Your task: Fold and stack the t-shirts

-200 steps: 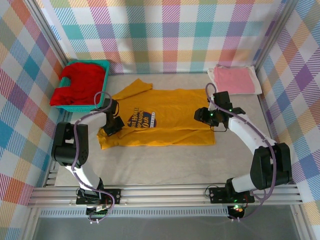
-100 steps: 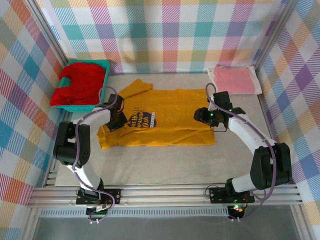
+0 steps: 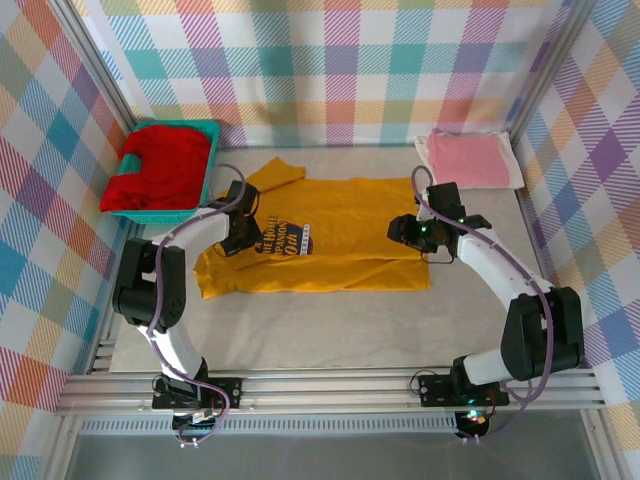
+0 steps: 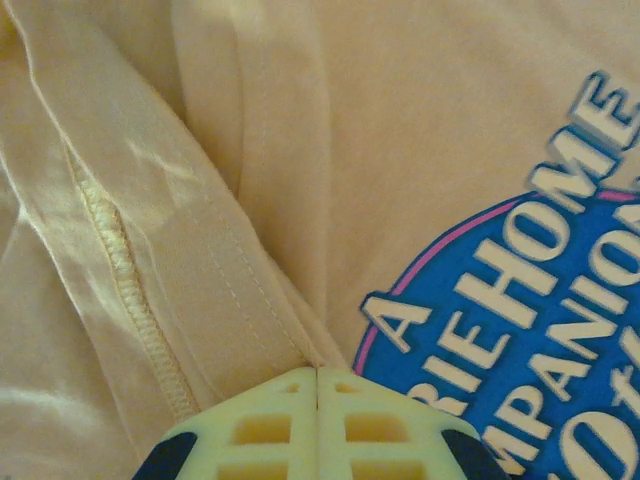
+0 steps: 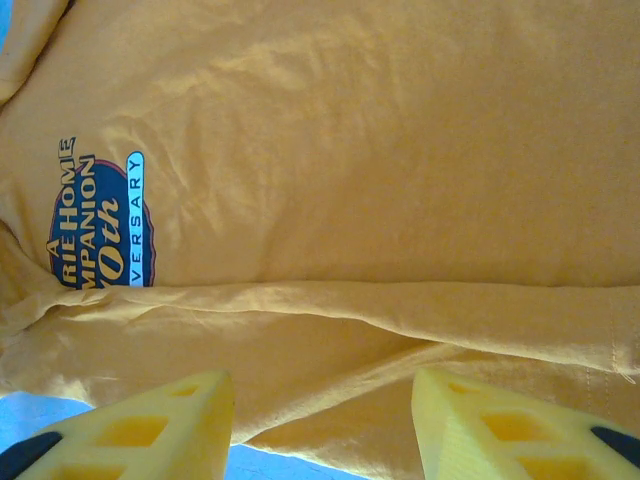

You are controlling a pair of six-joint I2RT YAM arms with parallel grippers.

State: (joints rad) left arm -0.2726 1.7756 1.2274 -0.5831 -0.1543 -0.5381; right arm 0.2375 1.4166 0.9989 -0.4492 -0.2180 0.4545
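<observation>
You've got lettering on the chest print (image 4: 520,320) of the mustard-yellow t-shirt (image 3: 350,220), toward the worktop's left edge. The left wrist view reads "A", "RIE HOME", "MPANION", with the words cut off by a fold. The right wrist view repeats them, adds what looks like "0th", and shows "VERSARY" along a pale strip (image 5: 137,215).

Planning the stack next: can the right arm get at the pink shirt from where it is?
Probably yes: the pink shirt lies uncovered at the back right, near the open right gripper, nothing between them.
</observation>
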